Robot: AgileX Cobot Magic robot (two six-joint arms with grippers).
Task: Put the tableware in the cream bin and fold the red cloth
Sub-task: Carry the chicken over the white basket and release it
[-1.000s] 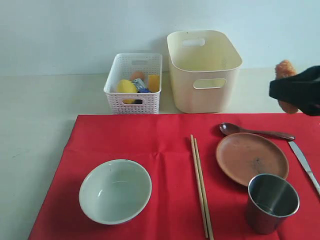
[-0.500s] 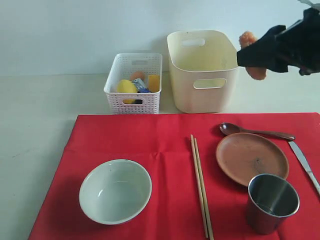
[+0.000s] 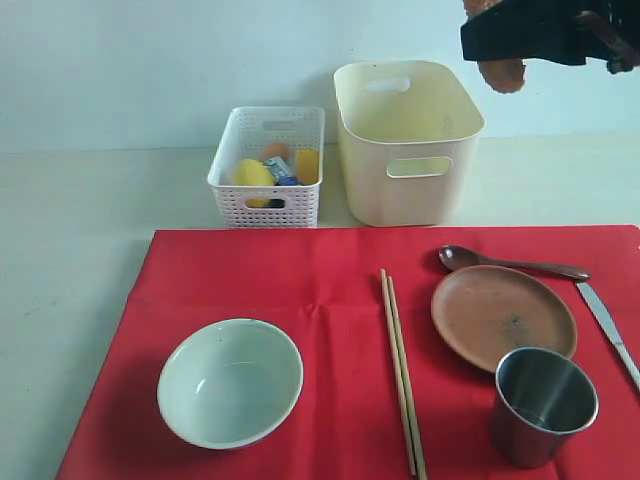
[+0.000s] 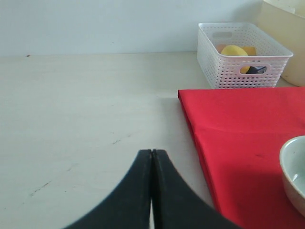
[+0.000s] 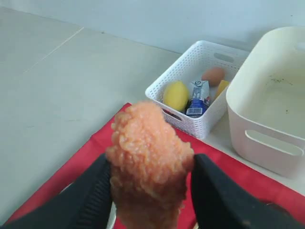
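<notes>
Grasping an orange breaded food piece (image 5: 148, 152) between its two black fingers (image 5: 90, 200), the right end effector (image 5: 151, 191) is raised high over the worktop (image 3: 70, 230). In the exterior view it appears at the top right, above and slightly to the right of the cream bin (image 3: 410, 190), with the food piece hanging below the fingers. Whether it stands directly over the bin cannot be told. The left end effector (image 4: 152, 156) is fully clenched, its jaws pressed together with nothing between them, and sits over bare worktop just beside the left edge of the red cloth (image 3: 340, 290). The cream bin stands upright on the worktop behind the far edge of the red cloth, with the white perforated basket (image 3: 265, 205) just beside it on the left. The basket contains a lemon (image 3: 252, 173), an egg (image 3: 274, 151), a piece of cheese (image 3: 307, 165) and a small milk carton (image 3: 281, 170). All tableware lies on the red cloth, which is spread flat. The pale green bowl (image 3: 230, 382) is at the near left. The pair of wooden chopsticks (image 3: 402, 370) lies side by side near the middle, with the round brown plate (image 3: 504, 316) to their right. The steel cup (image 3: 543, 405) stands upright just in front of the plate, and the dark wooden spoon (image 3: 510, 264) lies just behind the plate. The silver knife (image 3: 608, 320) lies to the right of the plate, running off the right edge of the view.
</notes>
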